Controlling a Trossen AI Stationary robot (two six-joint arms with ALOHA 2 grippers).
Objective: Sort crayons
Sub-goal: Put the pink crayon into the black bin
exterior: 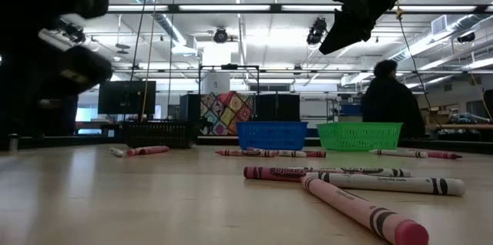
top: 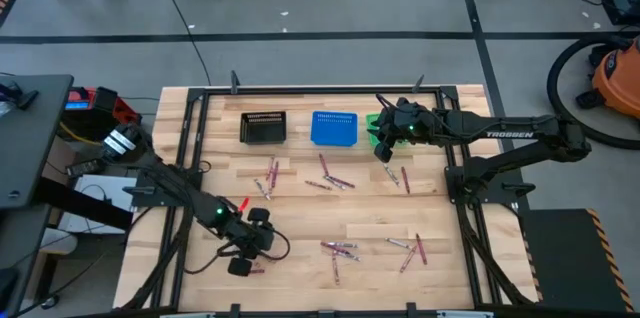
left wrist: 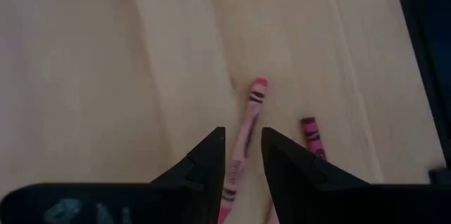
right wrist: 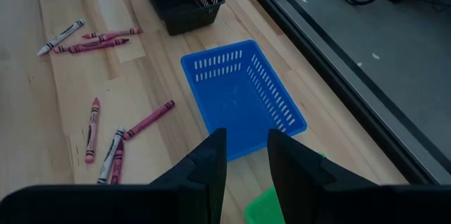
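Closest to the low camera lie three crayons (exterior: 350,187) on the desk (top: 300,208), one pink and pointing toward the lens, with more strewn behind them.

From above, crayons are scattered in several clusters: a small group at about 9 o'clock of the desk's middle, another string near the centre just below the blue basket (top: 334,128), a few at 2 o'clock under the right arm, and a loose bunch at 5 o'clock. The black basket (top: 263,127) and blue basket show no crayons that I can make out, and the green basket (exterior: 359,135) is mostly hidden from above by the right arm. By my reading, sorting has barely begun; nearly everything is left to do.

The left gripper (left wrist: 243,155) sits low at 7 o'clock, its jaws parted and straddling a pink crayon (left wrist: 246,122), not yet clenched on it; a darker magenta one (left wrist: 311,136) lies just beside. The right gripper (right wrist: 246,157) hangs high at 1 o'clock over the blue and green baskets, jaws released and empty.

All three baskets line the far edge, close to the frame rail. Open wood between the clusters leaves both arms fair room.
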